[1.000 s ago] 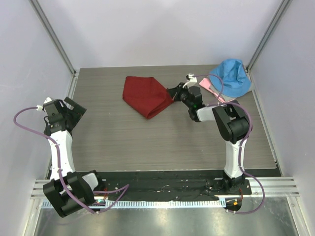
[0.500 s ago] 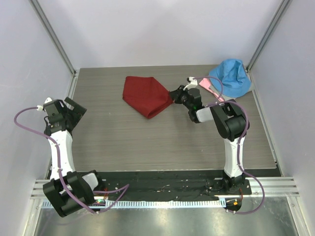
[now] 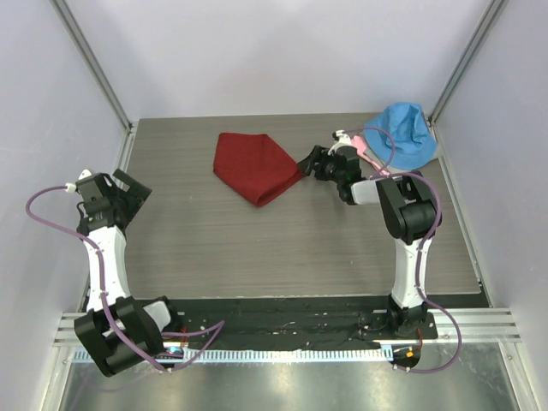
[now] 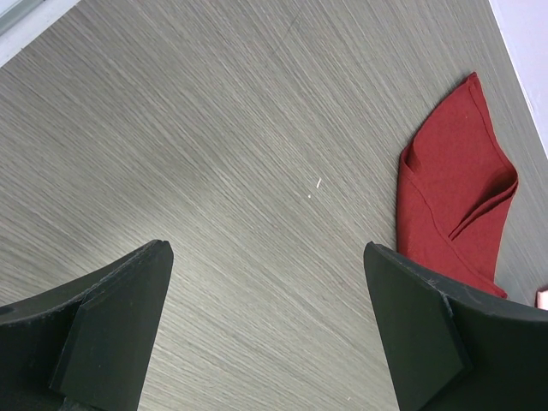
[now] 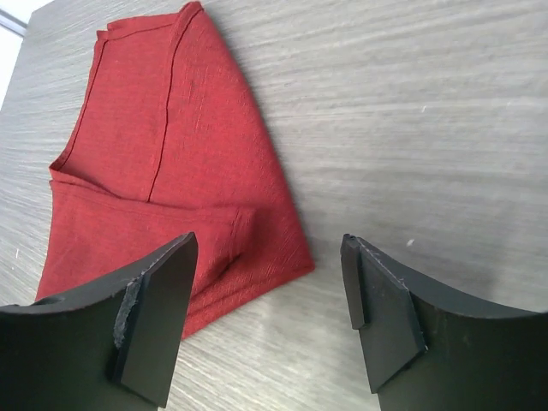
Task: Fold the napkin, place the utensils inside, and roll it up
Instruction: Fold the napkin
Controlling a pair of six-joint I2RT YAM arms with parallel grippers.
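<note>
The right fingers [image 3: 308, 161], spread open, sit beside the napkin [image 3: 255, 165] corner; best pinch one layer, fold flat; left fingers [image 3: 130, 184] also open

**Inspector:** State of the left gripper [image 4: 265, 253]?

**Assistant:** Both dark fingers [image 4: 120, 325] enter from the bottom edge, spread wide. Only bare table [image 4: 214, 128] lies between them; they grip nothing.

**Inspector:** The napkin [image 4: 449, 188]?

**Assistant:** It lies flat on the grey wood-grain surface, far right, well apart from the fingers. It is folded, with overlapping layers and a pointed end towards the top of the view. Its lower end passes behind the right finger.

**Inspector:** Anything else?

**Assistant:** Two tiny white specks [image 4: 314, 187] near mid-table and a pink scrap [image 4: 540, 296] at the right edge, too small to identify.
</note>
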